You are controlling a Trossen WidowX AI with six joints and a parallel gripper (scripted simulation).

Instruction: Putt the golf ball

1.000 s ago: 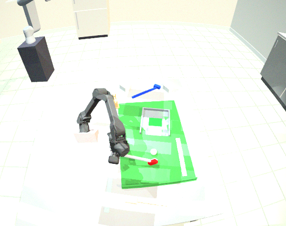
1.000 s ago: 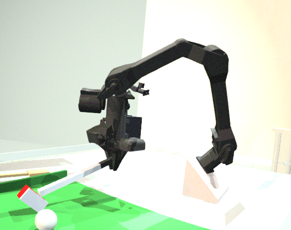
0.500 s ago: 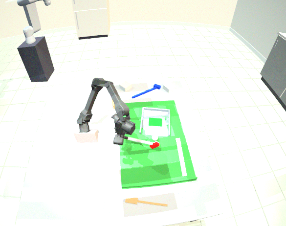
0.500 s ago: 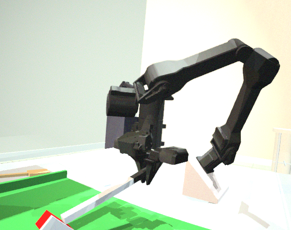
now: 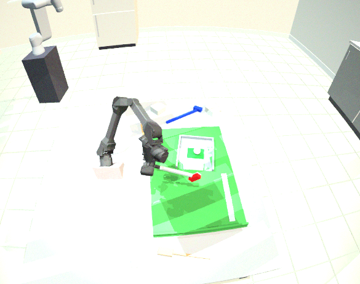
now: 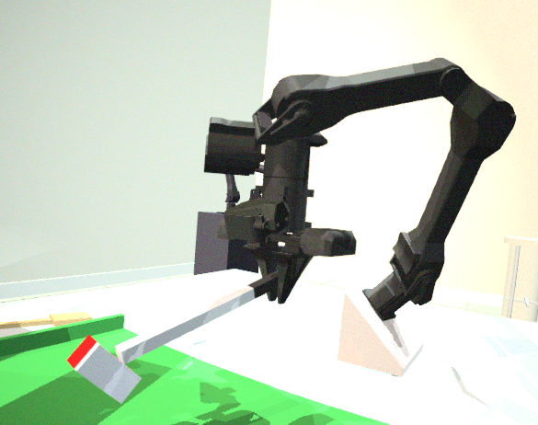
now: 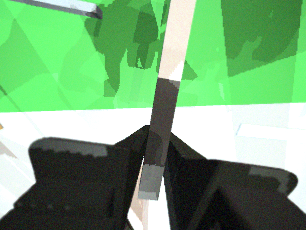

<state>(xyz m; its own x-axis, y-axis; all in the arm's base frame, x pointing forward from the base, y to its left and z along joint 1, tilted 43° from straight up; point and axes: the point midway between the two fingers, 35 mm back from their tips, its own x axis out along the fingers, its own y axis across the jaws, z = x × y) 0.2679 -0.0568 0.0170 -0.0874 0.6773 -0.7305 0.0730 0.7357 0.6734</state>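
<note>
My gripper (image 5: 154,167) (image 6: 280,282) (image 7: 154,130) is shut on the dark grip end of the red putter. Its pale shaft (image 5: 175,171) (image 6: 192,322) (image 7: 172,55) slants out over the green mat (image 5: 199,209) (image 6: 215,396) (image 7: 50,75). The putter's red head (image 5: 194,177) (image 6: 102,368) hangs just above the mat, in front of the ramp. The white golf ball (image 5: 197,150) sits on the raised green (image 5: 191,153), inside the white frame (image 5: 196,137), clear of the putter head. The ball is out of sight in the other views.
A blue putter (image 5: 184,114) lies on the table behind the mat, with small white blocks (image 5: 157,107) nearby. A white strip (image 5: 228,197) lies on the mat's right side. The arm's base stands on a pale wedge (image 5: 108,172) (image 6: 372,336). A dark pedestal (image 5: 45,74) stands far back left.
</note>
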